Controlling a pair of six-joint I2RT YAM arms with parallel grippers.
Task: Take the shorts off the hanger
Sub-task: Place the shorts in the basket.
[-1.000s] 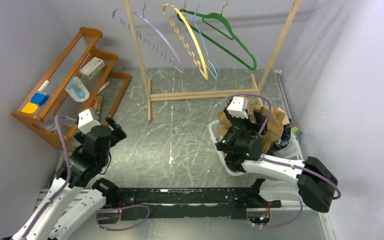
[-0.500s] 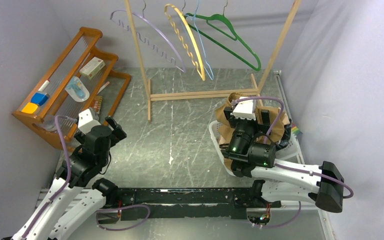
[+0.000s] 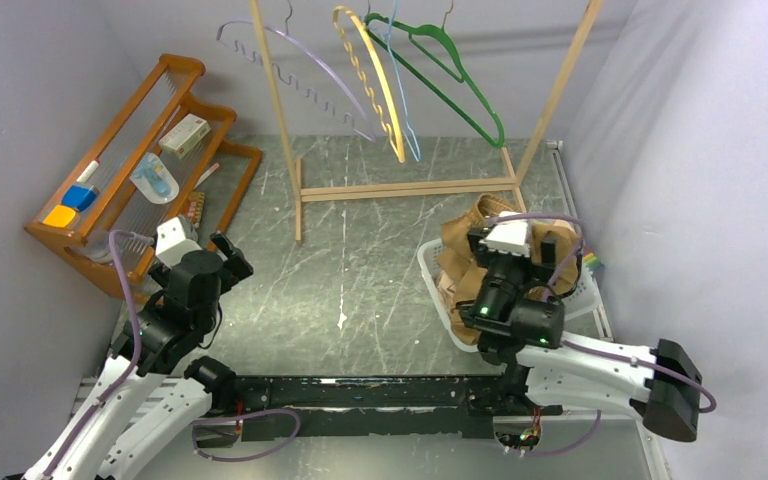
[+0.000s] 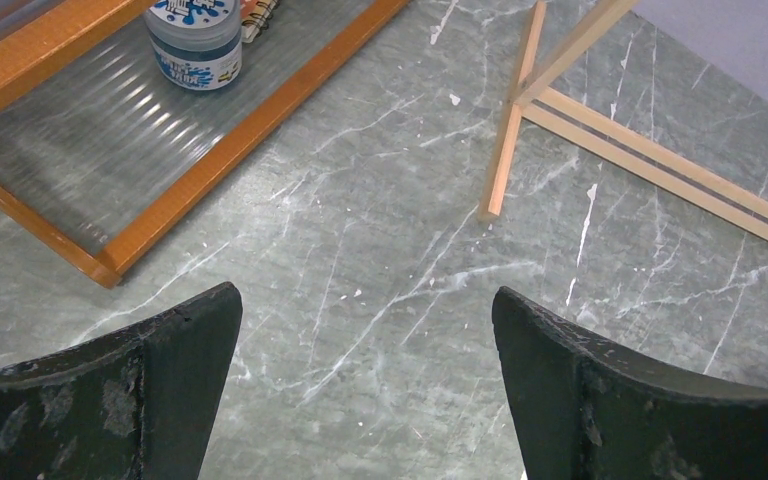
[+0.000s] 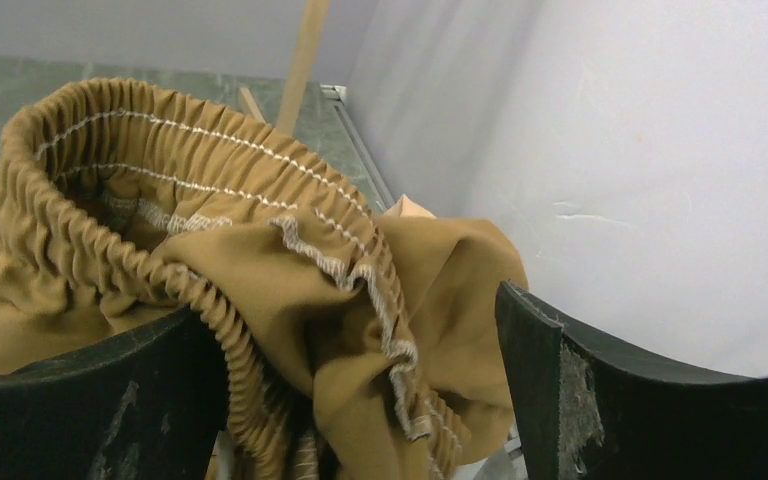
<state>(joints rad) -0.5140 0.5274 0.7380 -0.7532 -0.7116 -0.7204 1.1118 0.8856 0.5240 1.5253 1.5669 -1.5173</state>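
Hanging bare, all four hangers (image 3: 390,105) suggest the task is still unfinished: tan-brown shorts (image 5: 210,250) heap the basket (image 3: 426,262) at the table's (image 3: 360,260) right edge, with the right gripper (image 5: 360,315) and left gripper (image 4: 365,310) both spread wide.

The left arm (image 3: 125,385) rises from its base at the near left and leans toward the far side and slightly right. Its dark left wrist (image 3: 195,282) is bent so that the left gripper (image 3: 232,258) aims far-right and downward, and the gripper's fingers (image 4: 140,400) are spread wide apart. The right arm (image 3: 600,362) folds out to the near right, with its elbow (image 3: 672,402) near the right edge. Its white forearm runs back left to the right wrist (image 3: 515,320). The right gripper (image 3: 516,250) points toward the far side, held level. Its two fingers (image 5: 610,400) are likewise set wide apart.
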